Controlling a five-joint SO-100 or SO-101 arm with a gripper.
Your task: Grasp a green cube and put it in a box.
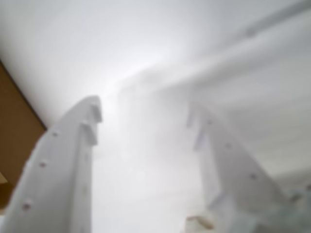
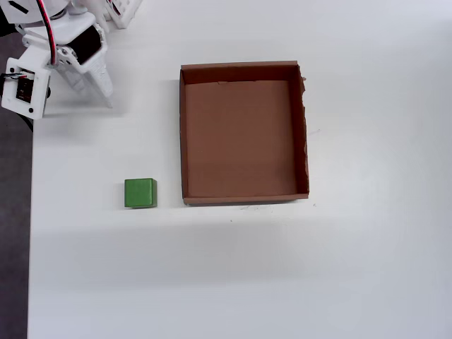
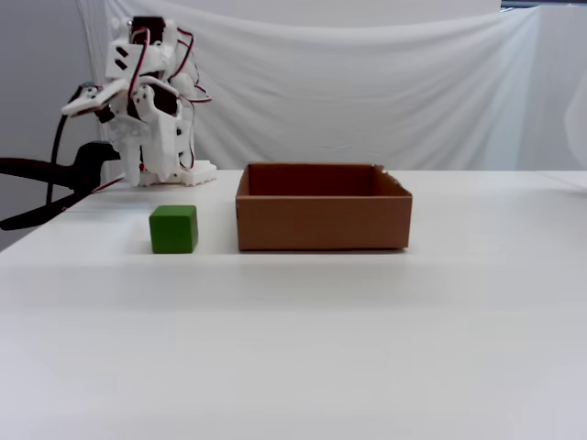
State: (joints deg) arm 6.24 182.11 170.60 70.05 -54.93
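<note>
Overhead view: green cube left of box; apart.

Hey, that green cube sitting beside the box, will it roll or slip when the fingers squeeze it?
The green cube probably won't roll: it sits flat on the table, with flat faces showing in the overhead and fixed views. Its faces look matte, so likely not very slippery. It appears solid and holds sharp edges, so it should stay stiff in a squeeze, though its weight cannot be judged.

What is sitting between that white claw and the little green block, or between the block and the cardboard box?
Nothing visible. In the overhead view the tool is folded back at the table's upper left corner, with only bare white table down to the green cube. The cube sits just left of the empty box; only its low cardboard wall must be cleared.
</note>
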